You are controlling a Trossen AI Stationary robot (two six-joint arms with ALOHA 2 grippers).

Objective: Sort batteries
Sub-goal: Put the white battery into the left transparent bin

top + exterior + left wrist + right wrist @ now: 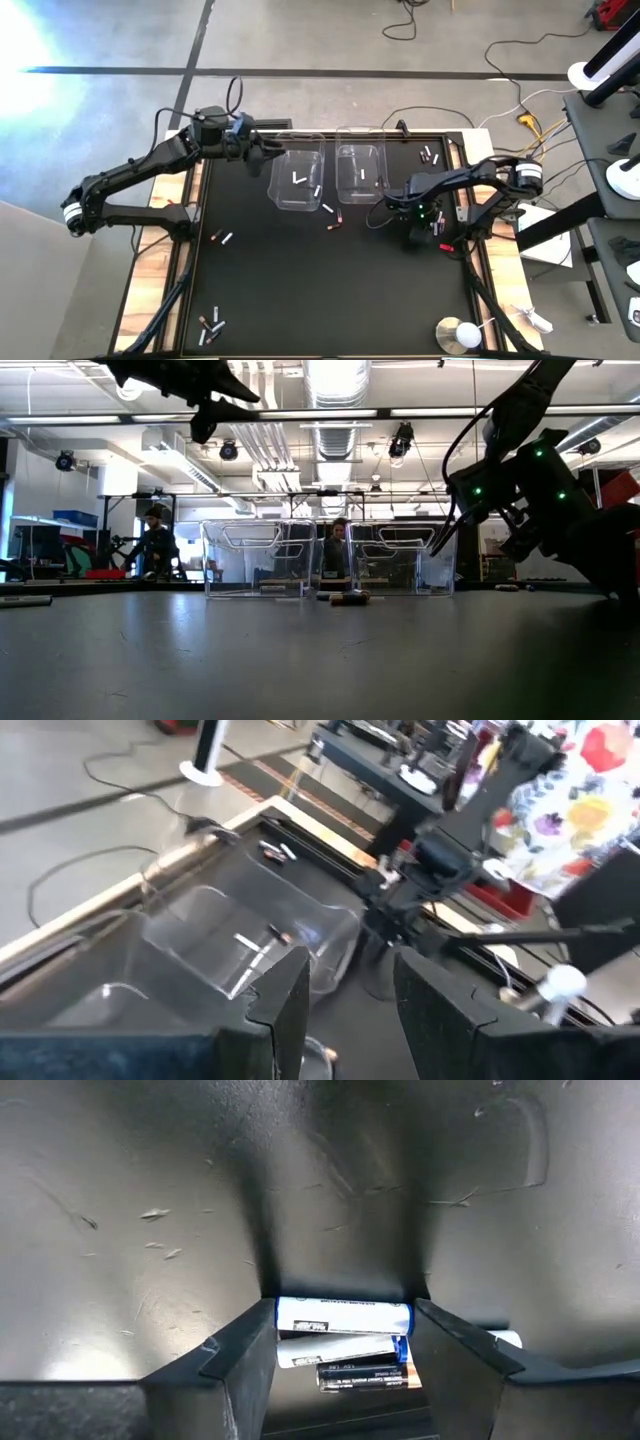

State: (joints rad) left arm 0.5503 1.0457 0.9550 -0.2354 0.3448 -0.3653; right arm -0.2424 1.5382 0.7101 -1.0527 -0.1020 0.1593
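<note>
A: Where is the right hand (343, 1342) in the right wrist view?

B: Low on the black table (300, 290), its fingers (235, 1355) touching both ends of a white battery (343, 1317). Two more batteries (365, 1370) lie just behind, partly cut off by the fingers, one white and one dark.

A: And from above?

B: The arm hides part of that pile; the hand's body shows at centre right, near the table's right edge.

A: The left hand (262, 148)?

B: Up at the upper left, over the rim of the left clear bin (297, 178), fingers (285, 1005) apart, nothing visible between them.

A: Other batteries?

B: Some inside both bins, a pair (332, 217) just below the bins, a few (221, 238) at mid left, a cluster (211, 327) at lower left, some (431, 156) at upper right. The right bin (360, 172) stands beside the left one.

A: Open room?

B: The table's middle and lower centre. A round white-topped disc (462, 333) sits at lower right.
</note>
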